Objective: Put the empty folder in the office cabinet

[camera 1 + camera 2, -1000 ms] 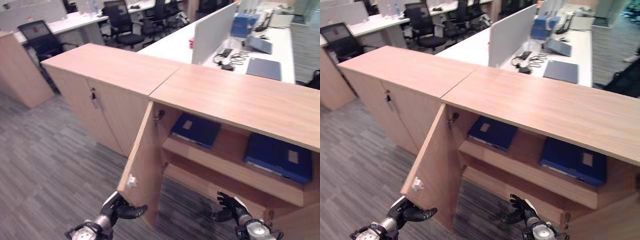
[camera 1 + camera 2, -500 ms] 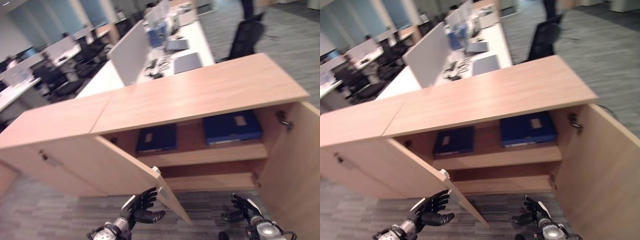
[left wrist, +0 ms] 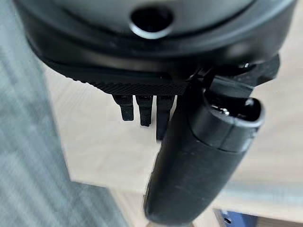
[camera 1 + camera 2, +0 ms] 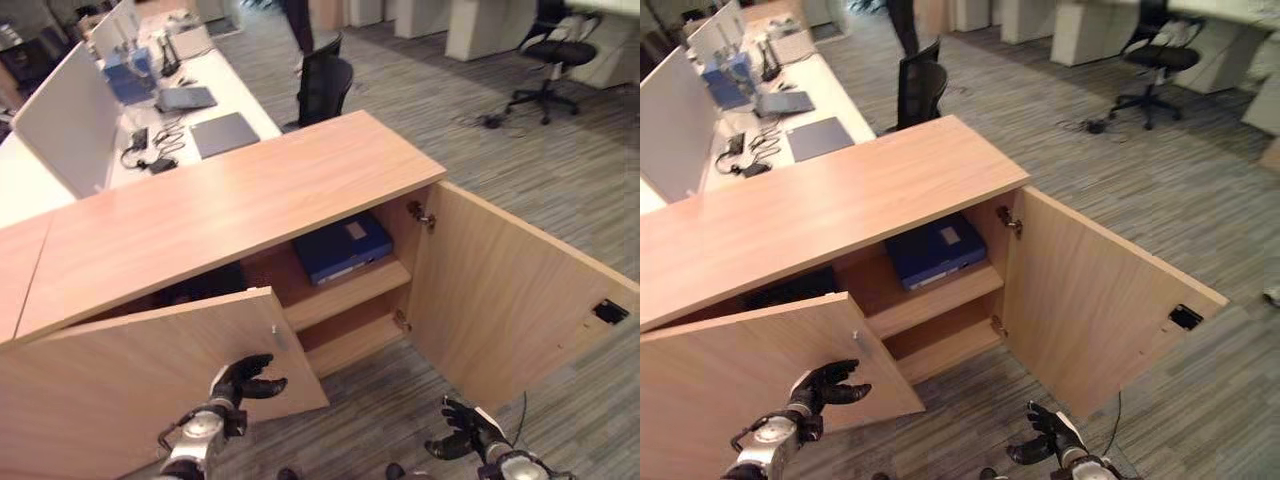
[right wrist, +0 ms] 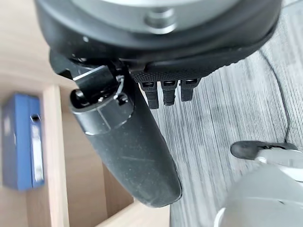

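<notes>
The wooden office cabinet stands with both doors swung out. A blue folder lies flat on its upper shelf, and shows in the right wrist view as the blue folder. A second dark folder is half hidden in shade behind the left door. My left hand is open, fingers spread at that door's outer face near its free edge. My right hand hangs open low over the carpet, in front of the right door. Neither hand holds anything.
The right door juts far out over the carpet. Behind the cabinet is a white desk with laptops, cables and a partition. A black office chair stands behind the cabinet, and another chair at the far right.
The camera has swung to the right. The left door now stands nearer to shut and covers the left part of the shelf. My left hand has come down to the door's face.
</notes>
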Motion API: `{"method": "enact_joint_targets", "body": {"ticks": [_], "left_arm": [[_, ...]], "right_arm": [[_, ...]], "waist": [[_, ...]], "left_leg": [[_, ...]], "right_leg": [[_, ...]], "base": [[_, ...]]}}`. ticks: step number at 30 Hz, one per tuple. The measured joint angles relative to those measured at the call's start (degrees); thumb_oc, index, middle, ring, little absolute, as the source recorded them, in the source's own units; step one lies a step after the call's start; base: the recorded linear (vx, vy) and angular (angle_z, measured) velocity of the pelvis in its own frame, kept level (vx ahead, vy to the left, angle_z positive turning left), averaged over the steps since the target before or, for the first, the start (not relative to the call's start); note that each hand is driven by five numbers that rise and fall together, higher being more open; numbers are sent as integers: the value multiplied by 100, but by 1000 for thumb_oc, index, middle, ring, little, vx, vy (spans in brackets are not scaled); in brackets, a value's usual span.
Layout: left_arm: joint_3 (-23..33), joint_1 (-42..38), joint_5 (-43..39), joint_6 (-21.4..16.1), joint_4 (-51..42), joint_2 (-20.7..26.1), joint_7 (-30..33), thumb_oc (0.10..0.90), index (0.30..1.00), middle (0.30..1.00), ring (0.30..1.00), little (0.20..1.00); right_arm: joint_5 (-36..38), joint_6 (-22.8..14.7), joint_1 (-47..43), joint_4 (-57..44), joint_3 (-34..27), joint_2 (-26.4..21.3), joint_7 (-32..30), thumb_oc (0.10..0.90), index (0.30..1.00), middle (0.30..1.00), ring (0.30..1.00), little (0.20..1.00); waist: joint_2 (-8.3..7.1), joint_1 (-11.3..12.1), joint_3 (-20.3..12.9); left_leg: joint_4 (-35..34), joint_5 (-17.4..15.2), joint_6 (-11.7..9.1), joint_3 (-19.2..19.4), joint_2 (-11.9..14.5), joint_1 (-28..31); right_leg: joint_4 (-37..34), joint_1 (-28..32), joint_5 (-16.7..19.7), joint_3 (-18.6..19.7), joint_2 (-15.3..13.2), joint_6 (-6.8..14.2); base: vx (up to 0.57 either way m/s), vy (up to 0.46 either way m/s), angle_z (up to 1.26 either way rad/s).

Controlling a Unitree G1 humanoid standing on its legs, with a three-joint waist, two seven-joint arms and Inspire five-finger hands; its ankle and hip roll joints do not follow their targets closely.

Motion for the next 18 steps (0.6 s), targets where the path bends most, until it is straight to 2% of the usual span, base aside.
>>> {"method": "enact_joint_targets", "body": {"ticks": [1,2,4,6,9,11,14,16,17,18], "left_arm": [[7,-19,2,-1,31,51,-9,800,900,900,900,900],[9,-54,2,-1,29,139,-17,800,900,900,900,900],[42,-158,0,-12,25,251,-11,800,900,900,900,900],[47,-279,4,19,137,352,-31,800,900,900,900,900],[-32,-259,83,18,140,298,-99,800,900,900,900,900],[-16,-285,117,20,155,306,-84,800,900,900,900,900],[197,-290,125,21,172,351,-44,800,900,900,900,900],[215,-316,125,17,157,446,60,800,900,900,900,900],[269,-313,124,17,135,455,147,800,900,900,900,900],[354,-231,108,-20,-63,437,271,800,900,900,900,900]], "right_arm": [[7,22,19,61,-64,47,-21,800,900,900,900,900],[14,20,90,31,-64,104,11,800,900,900,900,900],[43,23,169,30,-64,279,89,800,900,900,900,900],[207,23,281,48,-107,510,120,800,900,900,900,900],[364,30,365,86,-172,719,151,800,900,900,900,900],[416,32,308,89,-175,794,158,800,900,900,900,900],[421,24,206,127,-190,875,175,800,900,900,900,900],[423,17,93,257,-200,960,144,800,900,900,900,900],[423,16,73,273,-234,969,128,800,900,900,900,900],[421,20,94,291,-256,1036,85,800,900,900,900,900]], "waist": [[-45,-14,-11],[-219,-111,-93],[-466,-259,-106],[-642,-336,-92],[-692,-340,-120],[-710,-321,-114],[-838,-327,-127],[-930,-291,-153],[-859,-200,-141],[-882,-90,-142]], "left_leg": [[-1,225,-80,63,-52,67],[-3,145,29,223,-300,41],[-3,69,174,358,-610,57],[-3,15,327,486,-856,138],[-4,-60,411,631,-1048,157],[-4,-53,431,714,-1064,138],[-4,-36,449,819,-1033,134],[-4,-21,425,902,-965,45],[-4,-11,412,988,-800,7],[-4,22,384,1107,-659,23]], "right_leg": [[-73,24,6,39,-122,91],[-89,-21,-69,135,-393,270],[-64,-104,-4,148,-700,528],[152,-207,431,295,-918,784],[338,-366,431,386,-1036,871],[473,-505,465,425,-1017,924],[637,-717,463,386,-978,973],[721,-957,321,157,-956,1037],[752,-1018,103,-245,-926,1097],[973,-1146,12,-1084,-1079,936]], "base": [[112,192,-49],[97,184,-43],[60,155,-24],[26,159,-19],[23,197,-22],[15,84,-25],[-27,32,-20],[-15,5,-30],[-15,-91,-52],[-24,-172,-55]]}}
